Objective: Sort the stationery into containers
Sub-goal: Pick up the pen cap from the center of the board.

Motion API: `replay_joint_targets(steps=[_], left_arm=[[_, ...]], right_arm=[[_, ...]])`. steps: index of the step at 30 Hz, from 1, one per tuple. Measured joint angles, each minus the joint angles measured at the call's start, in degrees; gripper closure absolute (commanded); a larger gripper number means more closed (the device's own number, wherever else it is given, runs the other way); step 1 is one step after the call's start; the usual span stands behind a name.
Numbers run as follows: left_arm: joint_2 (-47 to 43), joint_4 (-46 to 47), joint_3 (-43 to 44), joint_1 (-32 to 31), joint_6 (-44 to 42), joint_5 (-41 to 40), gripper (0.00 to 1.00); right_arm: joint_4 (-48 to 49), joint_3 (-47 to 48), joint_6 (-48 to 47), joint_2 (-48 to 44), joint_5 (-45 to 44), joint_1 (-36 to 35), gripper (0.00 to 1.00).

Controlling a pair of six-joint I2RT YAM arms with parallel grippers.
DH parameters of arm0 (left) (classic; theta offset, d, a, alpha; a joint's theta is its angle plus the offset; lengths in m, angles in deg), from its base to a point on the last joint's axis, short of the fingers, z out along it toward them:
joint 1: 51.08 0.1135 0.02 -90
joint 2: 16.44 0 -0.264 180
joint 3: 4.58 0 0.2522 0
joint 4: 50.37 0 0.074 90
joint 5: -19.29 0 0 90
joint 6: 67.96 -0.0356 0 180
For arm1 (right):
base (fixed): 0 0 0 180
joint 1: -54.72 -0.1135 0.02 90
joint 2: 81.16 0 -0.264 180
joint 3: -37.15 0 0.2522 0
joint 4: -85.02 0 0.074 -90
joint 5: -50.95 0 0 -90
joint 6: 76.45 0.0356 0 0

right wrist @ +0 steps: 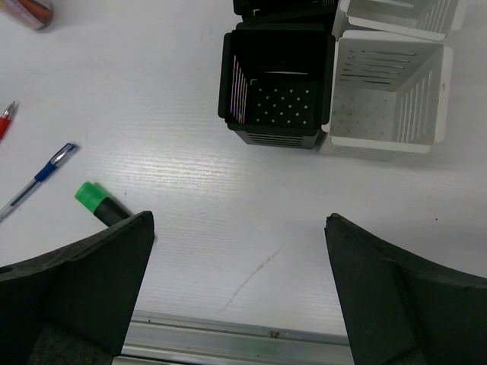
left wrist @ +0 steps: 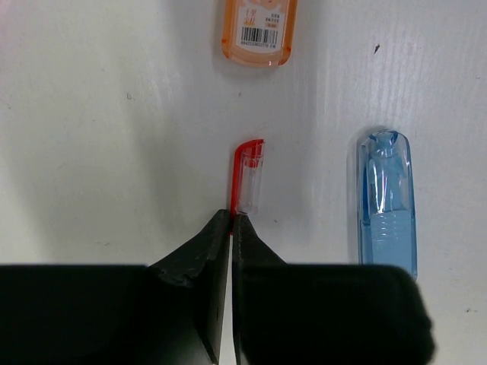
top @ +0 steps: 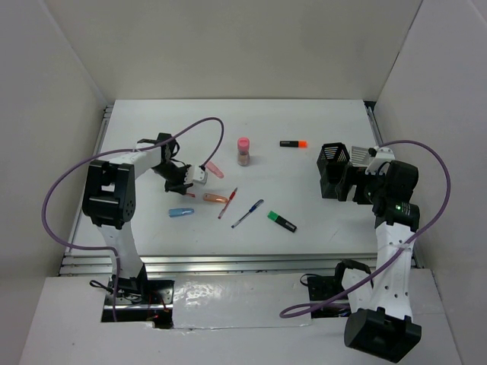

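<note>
Left gripper pinches the clear cap by its thin red clip; likely light and slick, so you lift slowly.

**White counter inside a plain white booth**

A flat white counter sits between plain white walls. A ribbed silver aluminium rail runs along its near edge. A thin dark scratch marks the surface.
</note>
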Motion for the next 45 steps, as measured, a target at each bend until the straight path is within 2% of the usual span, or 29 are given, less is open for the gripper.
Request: replay_joint_targets(steps=[4, 6, 14, 18, 23, 26, 29, 33, 36, 39, 45], left_arm=[[0.00, 0.04, -0.04, -0.15, -0.24, -0.59, 0.93], [-0.02, 0.15, -0.11, -0.20, -0.13, -0.59, 1.00], [-0.63, 0.33, -0.24, 0.07, 4.02, -0.35, 1.00], [-1.73, -4.50, 2.69, 1.49, 7.54, 5.35, 1.00], [-6.88, -12.31, 10.58, 2.97, 12.24, 18.21, 1.00], [-12.55, -10.58, 11.69, 2.58, 23.28, 26.80, 1.00], [-20.48, 1.77, 6.82, 0.83, 42.25, 29.94, 1.00], [-33.40, 17.59, -3.82, -4.50, 60.28, 25.44, 1.00], [-41.05, 23.45, -7.67, -9.88, 67.89, 18.03, 1.00], [-42.80, 25.22, -6.12, -13.92, 71.71, 10.25, 1.00], [-40.41, 25.44, -5.11, -21.70, 76.06, -3.93, 1.00]], right_arm=[[-0.17, 0.24, -0.31, 0.02, 0.04, 0.00, 0.00], [-0.24, 1.14, -0.26, -0.11, 0.24, 0.00, 0.00], [1.97, 5.27, 3.61, -5.38, 4.63, 0.00, 0.05], [3.48, 10.45, 7.76, -3.02, 9.68, 0.09, 0.05], [5.79, 10.97, 11.17, -0.33, 20.41, -1.97, 0.02], [6.27, 12.31, 13.40, 2.47, 22.21, -8.09, 0.02], [7.82, 14.01, 16.44, 4.85, 19.34, -15.32, 0.03], [9.68, 15.10, 21.99, 7.63, 15.02, -21.77, 0.05], [11.89, 15.56, 27.30, 10.82, 13.11, -24.92, 0.04], [13.66, 16.20, 31.47, 14.23, 11.06, -29.09, 0.04], [17.97, 19.82, 39.17, 23.34, 8.87, -38.62, 0.05]])
